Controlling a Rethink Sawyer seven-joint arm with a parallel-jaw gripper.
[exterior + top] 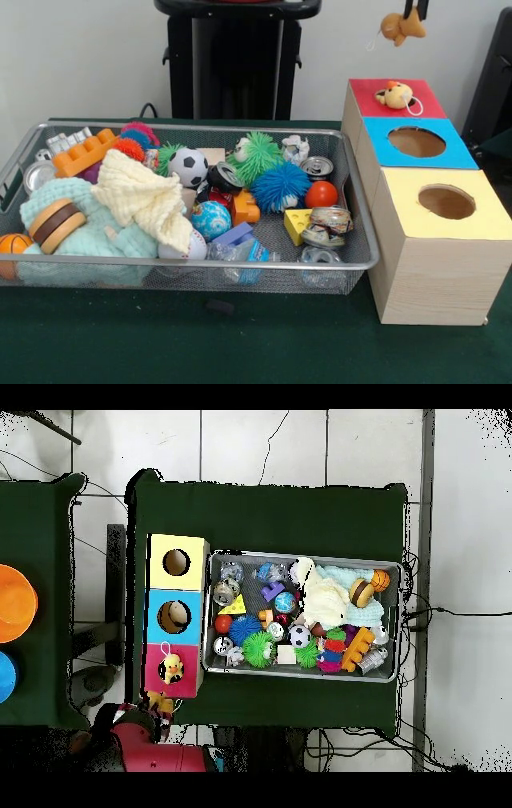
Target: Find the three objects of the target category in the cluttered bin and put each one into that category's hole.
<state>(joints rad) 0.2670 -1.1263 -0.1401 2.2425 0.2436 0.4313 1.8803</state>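
At the top right of the front view the claw [414,11] hangs high above the wooden box [432,264], only its dark tips showing, clenched on a small orange-brown plush animal [402,27] that dangles below them in the air with a thin loop trailing to one side. A second plush toy [395,95], yellow with a white cord loop, sits on the box's red panel [416,106], covering its hole. The blue panel [460,152] and yellow panel [488,220] each show an open round hole. Beside the box, on the green table [160,344], stands a wire-mesh bin [352,264] heaped with spiky rubber balls, a soccer ball [188,166], crushed cans, an orange building brick [84,154], a yellow cheese wedge [297,225] and soft knitted cloths [144,200].
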